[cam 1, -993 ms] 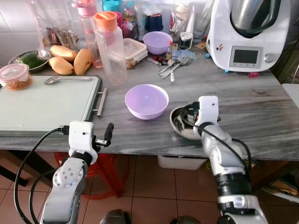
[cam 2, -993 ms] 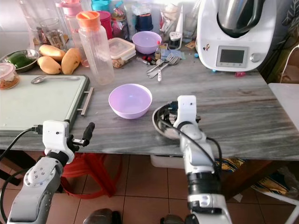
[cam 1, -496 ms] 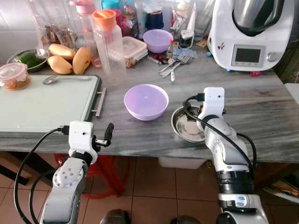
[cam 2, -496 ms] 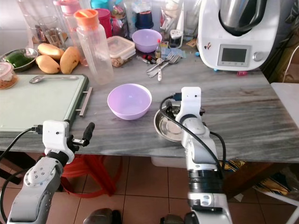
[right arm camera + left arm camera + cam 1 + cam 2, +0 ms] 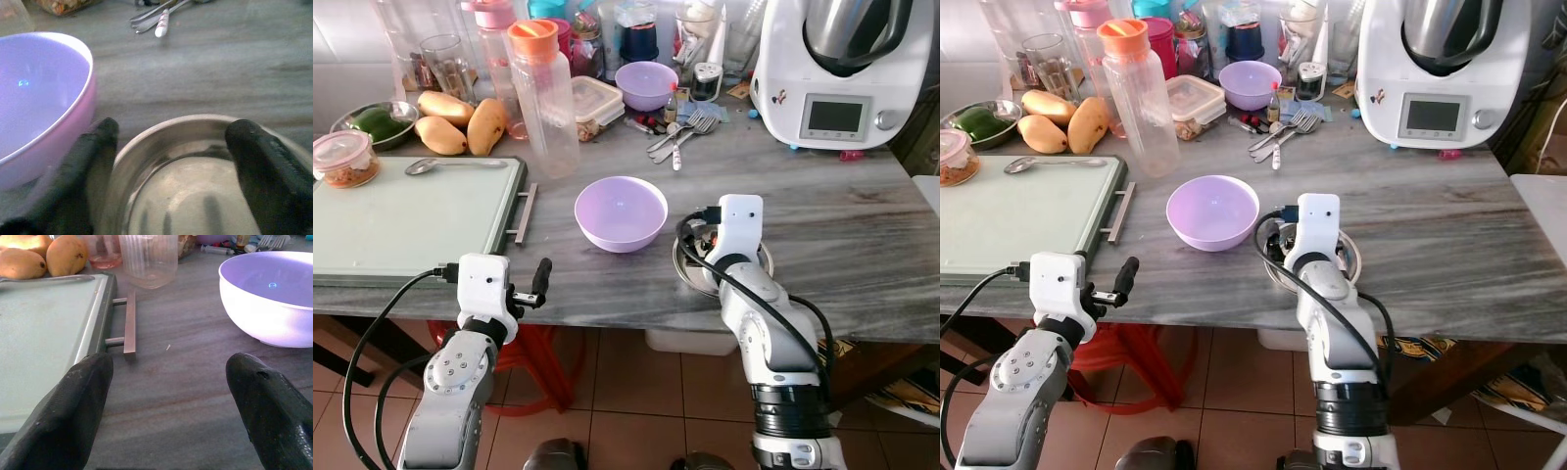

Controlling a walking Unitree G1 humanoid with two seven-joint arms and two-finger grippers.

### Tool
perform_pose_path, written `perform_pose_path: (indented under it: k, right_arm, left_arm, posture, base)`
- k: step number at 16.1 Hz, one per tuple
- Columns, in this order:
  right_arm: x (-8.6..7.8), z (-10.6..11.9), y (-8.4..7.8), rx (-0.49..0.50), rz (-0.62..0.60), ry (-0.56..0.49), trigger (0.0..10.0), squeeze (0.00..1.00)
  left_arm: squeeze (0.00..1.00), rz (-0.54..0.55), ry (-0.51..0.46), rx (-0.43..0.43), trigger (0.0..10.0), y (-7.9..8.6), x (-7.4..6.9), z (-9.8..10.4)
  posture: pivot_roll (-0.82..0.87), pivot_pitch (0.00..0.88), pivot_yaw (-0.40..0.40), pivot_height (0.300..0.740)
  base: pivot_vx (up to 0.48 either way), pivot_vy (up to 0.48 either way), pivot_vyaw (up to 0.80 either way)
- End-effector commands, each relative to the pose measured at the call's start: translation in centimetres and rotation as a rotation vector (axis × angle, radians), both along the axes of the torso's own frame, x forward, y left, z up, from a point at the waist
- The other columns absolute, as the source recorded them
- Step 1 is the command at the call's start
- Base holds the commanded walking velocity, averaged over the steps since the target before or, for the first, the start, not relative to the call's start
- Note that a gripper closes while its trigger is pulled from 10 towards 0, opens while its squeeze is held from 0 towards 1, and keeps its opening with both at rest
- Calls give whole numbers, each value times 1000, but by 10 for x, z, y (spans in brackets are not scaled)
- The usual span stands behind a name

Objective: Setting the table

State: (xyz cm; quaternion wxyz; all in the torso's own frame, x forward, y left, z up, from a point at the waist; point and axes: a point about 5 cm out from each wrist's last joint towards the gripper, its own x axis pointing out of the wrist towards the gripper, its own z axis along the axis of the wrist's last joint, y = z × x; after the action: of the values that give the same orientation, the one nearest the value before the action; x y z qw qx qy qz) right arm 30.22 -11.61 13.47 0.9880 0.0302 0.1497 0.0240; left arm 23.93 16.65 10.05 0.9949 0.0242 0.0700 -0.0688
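Right gripper (image 5: 168, 161) hangs spread over the round steel bowl (image 5: 195, 186) at the grey stone counter's (image 5: 862, 225) near edge, gripping nothing. Left gripper (image 5: 168, 401) waits open at 8 o'clock. Lavender plastic bowl (image 5: 621, 211) sits at 10 o'clock; cutlery (image 5: 680, 132) beyond remains unplaced, so setting looks barely begun.
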Motion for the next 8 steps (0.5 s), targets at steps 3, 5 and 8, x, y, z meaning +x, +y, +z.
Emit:
perform_pose_path:
  k: [3,5,8]
  right_arm:
    - [-4,2,-4,-63,-26,-22,10000,0]
    - [-7,-4,-6,-59,-46,4,10000,0]
    - [-10,-18,-5,-9,-54,82,10000,0]
  left_arm:
    - [0,-1,2,3,10000,0,2,1]
    - [0,-2,1,3,10000,0,3,1]
    - [0,-6,4,3,10000,0,3,1]
  posture:
    - [20,0,40,740]
    - [21,0,40,740]
    - [22,0,42,740]
  base:
    - [0,0,0]
    - [0,0,0]
    - [0,0,0]
